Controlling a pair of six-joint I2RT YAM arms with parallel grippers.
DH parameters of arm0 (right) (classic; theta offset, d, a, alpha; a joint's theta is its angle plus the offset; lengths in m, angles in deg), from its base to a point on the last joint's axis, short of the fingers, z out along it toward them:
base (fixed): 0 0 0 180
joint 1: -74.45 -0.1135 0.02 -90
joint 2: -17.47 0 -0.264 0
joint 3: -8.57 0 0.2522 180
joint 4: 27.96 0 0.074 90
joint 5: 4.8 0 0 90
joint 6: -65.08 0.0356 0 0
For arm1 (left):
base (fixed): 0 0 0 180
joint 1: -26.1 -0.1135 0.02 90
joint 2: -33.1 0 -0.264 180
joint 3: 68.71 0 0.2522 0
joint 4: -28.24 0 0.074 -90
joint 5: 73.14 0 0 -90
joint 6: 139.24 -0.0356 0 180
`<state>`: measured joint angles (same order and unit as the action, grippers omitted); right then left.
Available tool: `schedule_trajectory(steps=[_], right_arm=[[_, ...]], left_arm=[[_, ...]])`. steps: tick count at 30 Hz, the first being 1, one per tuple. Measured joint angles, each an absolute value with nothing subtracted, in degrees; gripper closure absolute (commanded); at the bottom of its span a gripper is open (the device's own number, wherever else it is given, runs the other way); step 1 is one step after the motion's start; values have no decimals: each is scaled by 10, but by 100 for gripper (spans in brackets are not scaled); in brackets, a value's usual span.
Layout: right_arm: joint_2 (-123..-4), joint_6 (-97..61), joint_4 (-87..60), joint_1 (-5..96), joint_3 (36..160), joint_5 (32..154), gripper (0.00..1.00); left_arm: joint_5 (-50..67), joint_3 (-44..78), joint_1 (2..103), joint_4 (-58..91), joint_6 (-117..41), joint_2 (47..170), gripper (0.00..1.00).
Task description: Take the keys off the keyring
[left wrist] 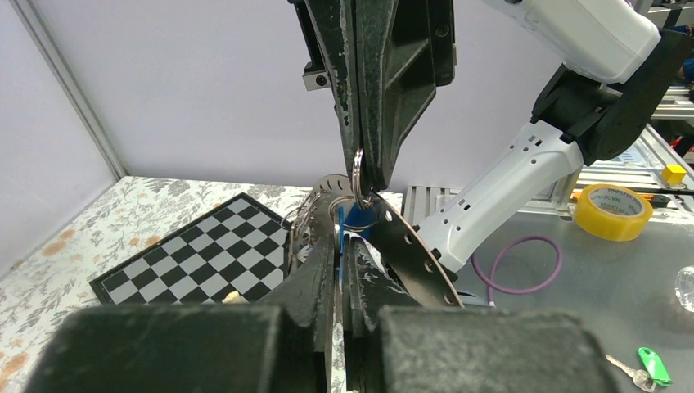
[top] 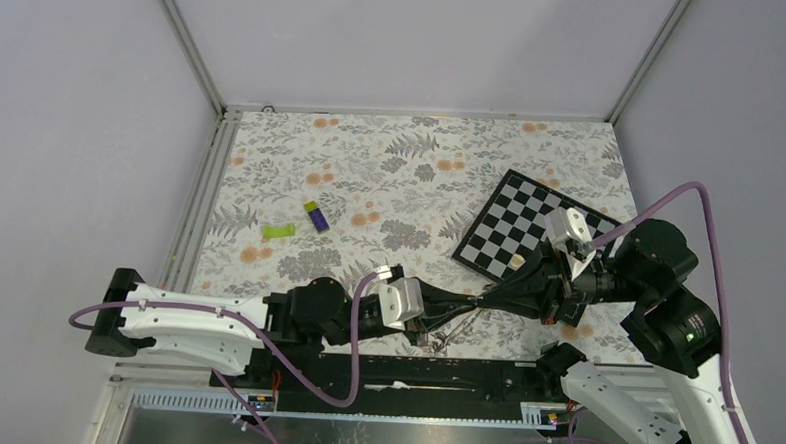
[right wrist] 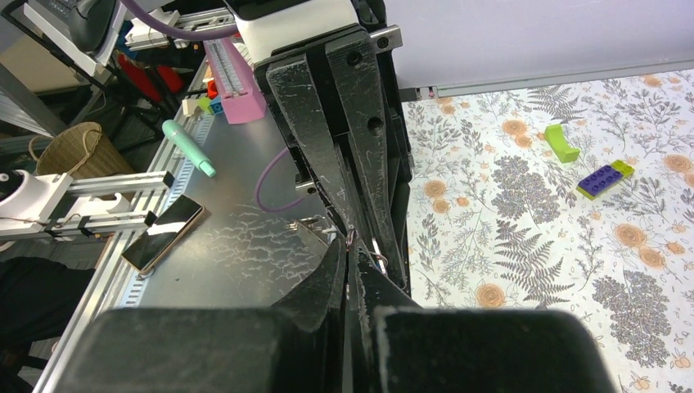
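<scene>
A: Now, entry for the hand-off point. Where did the keyring (left wrist: pixel 409 250) sit?

B: Off the worktop (top: pixel 391 182), held up between both arms a little below and right of the centre of the top view. The left pincer (top: pixel 468 308) reached toward 3 o'clock. The right pincer (top: pixel 496 299) met it tip to tip from about 2 o'clock.

A: Pincer states?

B: Both pressed together. Seen from the left wrist, the right one came down from 12 o'clock and pinched a small wire loop (left wrist: pixel 358 173). The left one's fingers (left wrist: pixel 315 278) were shut on a thin blue edge. I read that as the blue key (left wrist: pixel 357 219), though not with certainty.

A: And the ring's lie?

B: A flat grey plate seen nearly edge-on, slanting from 11 o'clock down to 5 o'clock. It sat just beside the left fingertips, on their 3 o'clock side. The other keys (left wrist: pixel 304 223) were bunched at 9 o'clock, too tangled to count.

A: What did the next move turn on?

B: Judgement only. The blue key lay in line with the left pincer, long axis along the fingers, so a straight pull back toward 6 o'clock should run it round the loop. The left arm was nearer the key and the right served as anchor. Risk: the loop twisting and the key jamming.
</scene>
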<state>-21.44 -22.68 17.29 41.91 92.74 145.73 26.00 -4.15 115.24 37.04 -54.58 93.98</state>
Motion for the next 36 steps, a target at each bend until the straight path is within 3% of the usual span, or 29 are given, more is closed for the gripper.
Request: schedule_trajectory(steps=[36], right_arm=[[-199, -229, 164, 419, 897, 1434, 100]], left_arm=[[263, -19, 1153, 295, -555, 896, 100]])
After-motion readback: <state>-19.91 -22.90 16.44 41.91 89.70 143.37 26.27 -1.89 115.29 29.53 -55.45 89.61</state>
